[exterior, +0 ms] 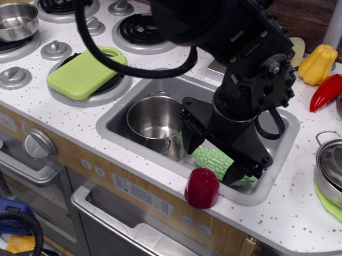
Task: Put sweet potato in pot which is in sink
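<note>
The sink (111,125) sits in the white speckled counter (280,218), and everything here is placed from it. Inside the sink, at its left end, the pot (154,120) stands upright and looks bare inside. The sweet potato (202,188) is outside the sink, resting on the counter right at the sink's front rim, towards its right half, near the counter's front edge. It is apart from the pot.

The black arm reaches down over the middle of the sink. Its gripper (212,159) hangs above the sink, just right of the pot, with its two black fingers spread apart. Between and behind the fingers lies a green bumpy vegetable (215,161) on the sink floor; whether the fingers touch it I cannot tell. The gripper holds nothing clearly.

Left of the sink, a green cutting board (82,73) lies on a burner. Behind the sink's right end are a red pepper (327,92) and a yellow pepper (317,63). To the right stands another steel pot (334,169).
</note>
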